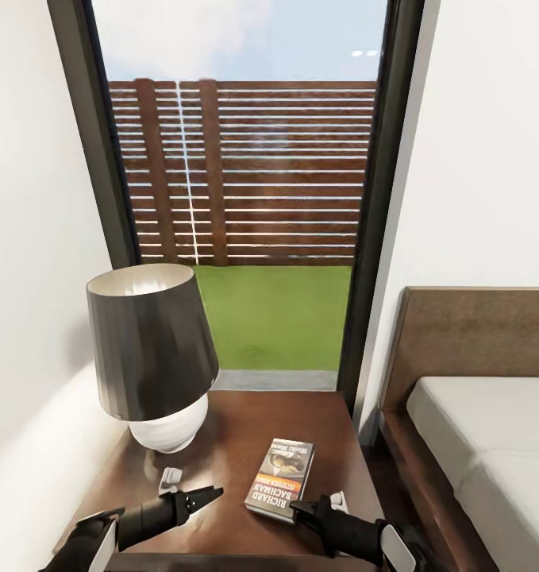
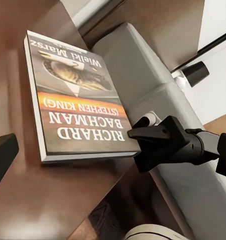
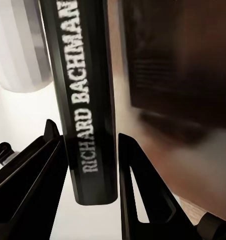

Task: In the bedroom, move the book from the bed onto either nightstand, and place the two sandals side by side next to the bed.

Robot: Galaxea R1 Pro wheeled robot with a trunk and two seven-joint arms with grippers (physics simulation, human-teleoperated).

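While the thin dark paperback book (image 1: pixel 281 478) with its orange band is held just above the glossy dark-brown wooden nightstand (image 1: pixel 245 433) beside the grey-shaded lamp (image 1: pixel 152 357), my right gripper (image 3: pixel 90 175) grips its spine, fingers closed on it; my left gripper (image 1: pixel 209 496) hovers nearby, its spread unclear.

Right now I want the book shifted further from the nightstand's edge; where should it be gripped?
Keep gripping the book across its thin spine end, from the robot's side. It is held up off the nightstand, that end faces the right end effector, whose fingers already grip the spine.
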